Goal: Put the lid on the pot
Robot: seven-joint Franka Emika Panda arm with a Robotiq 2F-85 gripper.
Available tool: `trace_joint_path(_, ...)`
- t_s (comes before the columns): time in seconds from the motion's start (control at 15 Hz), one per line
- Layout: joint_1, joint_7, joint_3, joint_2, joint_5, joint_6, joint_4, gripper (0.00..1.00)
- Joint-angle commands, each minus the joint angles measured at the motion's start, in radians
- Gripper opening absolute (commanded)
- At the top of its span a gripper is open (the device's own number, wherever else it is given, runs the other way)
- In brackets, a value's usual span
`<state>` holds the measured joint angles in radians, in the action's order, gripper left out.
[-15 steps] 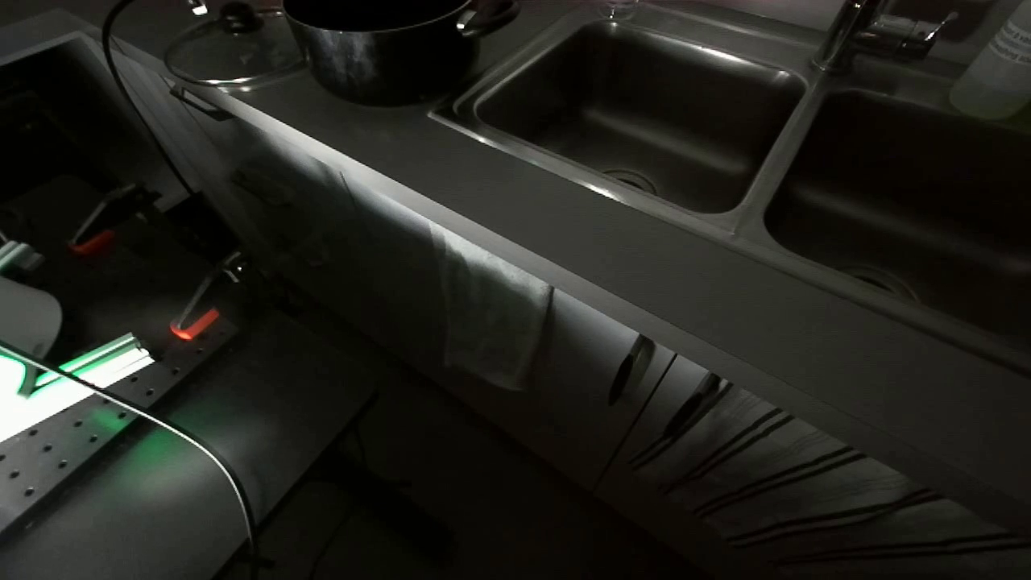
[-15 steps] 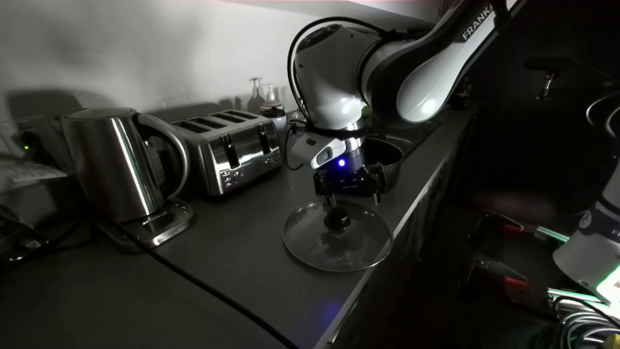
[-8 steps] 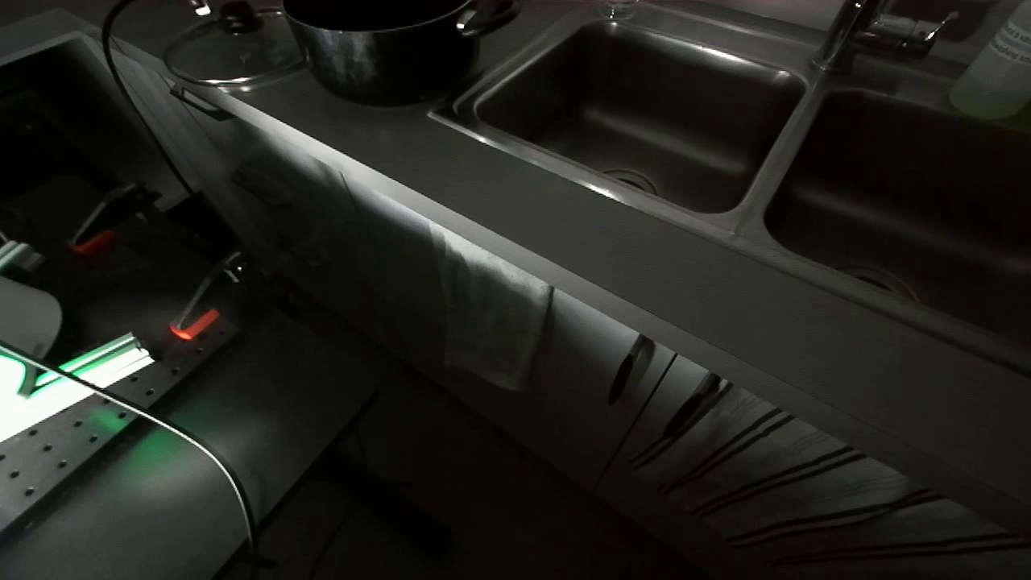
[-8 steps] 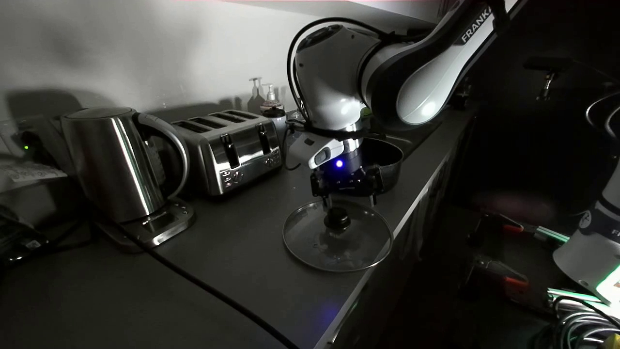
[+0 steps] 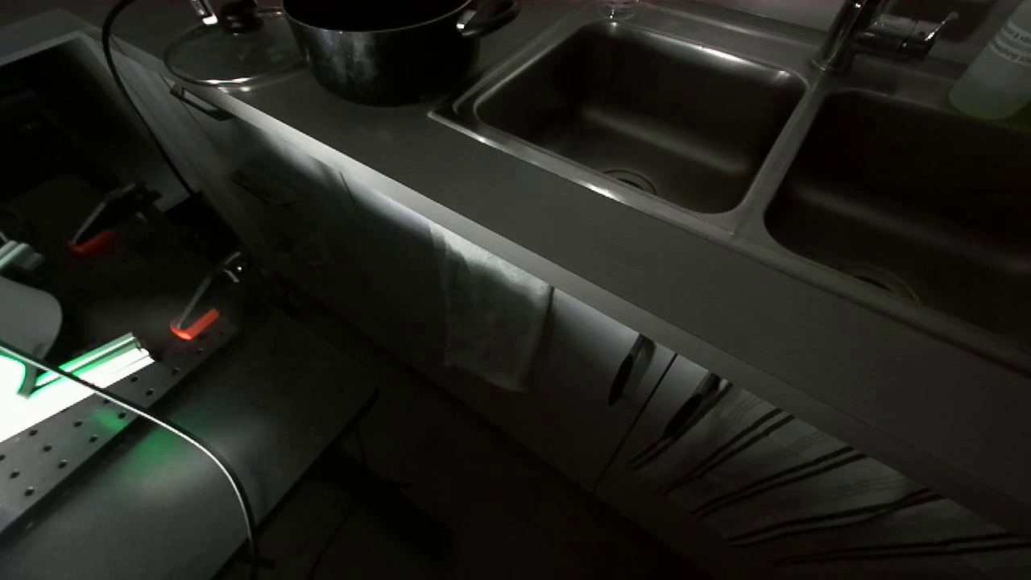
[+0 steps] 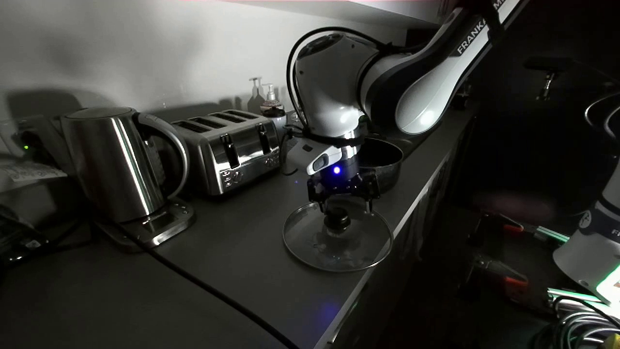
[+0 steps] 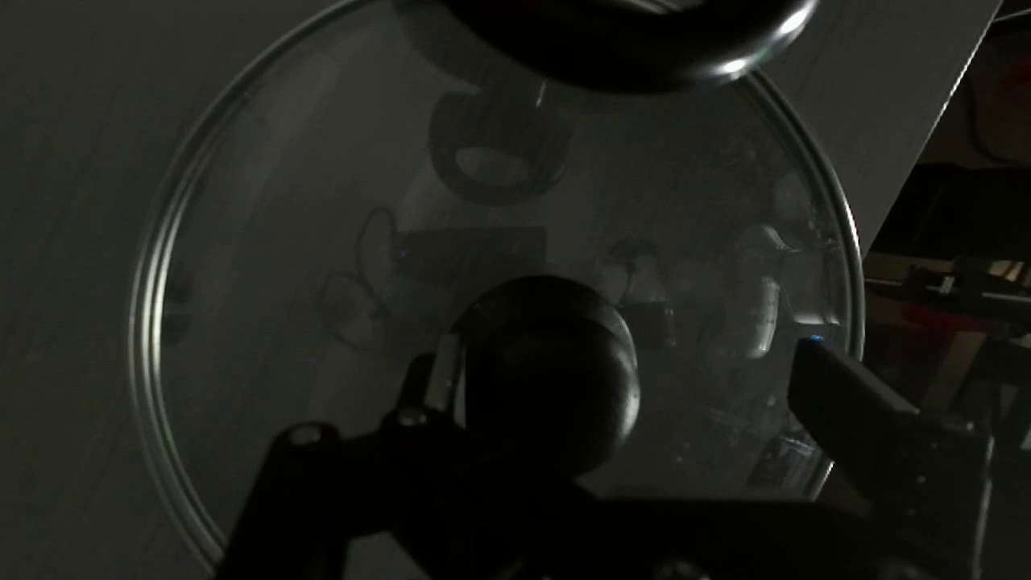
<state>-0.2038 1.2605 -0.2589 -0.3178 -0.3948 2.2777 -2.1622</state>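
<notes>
The glass lid (image 6: pixel 305 242), with a metal rim and black knob (image 6: pixel 337 219), lies flat on the counter, knob up. It also shows in an exterior view (image 5: pixel 270 60) and the wrist view (image 7: pixel 274 242). My gripper (image 6: pixel 346 207) is open just above the lid. In the wrist view the knob (image 7: pixel 556 387) is between the open fingers (image 7: pixel 632 366), close to the left finger and well apart from the right one. The dark pot (image 5: pixel 387 64) stands uncovered beside the lid; my wrist partly hides it in an exterior view (image 6: pixel 391 174). Its black handle (image 7: pixel 636 56) overhangs the lid's edge.
A toaster (image 6: pixel 242 155) and a steel kettle (image 6: pixel 111 165) stand along the wall. A black cable (image 6: pixel 203 286) crosses the counter. The sink basin (image 5: pixel 644 105) is beside the pot. The counter's front edge (image 6: pixel 353 300) runs close to the lid.
My gripper has moved down toward the lid and slightly left in an exterior view, with its fingers staying open. The lid and pot have not moved.
</notes>
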Motion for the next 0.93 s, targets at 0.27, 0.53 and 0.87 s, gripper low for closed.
trace_joint_path(0.27, -0.003, 0.012, 0.004, -0.024, -0.007, 0.038, -0.001, 0.66)
trace_joint_path(0.53, -0.001, 0.014, 0.003, -0.02, -0.004, 0.048, -0.004, 0.36)
trace_joint_path(0.87, 0.001, 0.017, 0.001, -0.011, 0.001, 0.062, -0.008, 0.27)
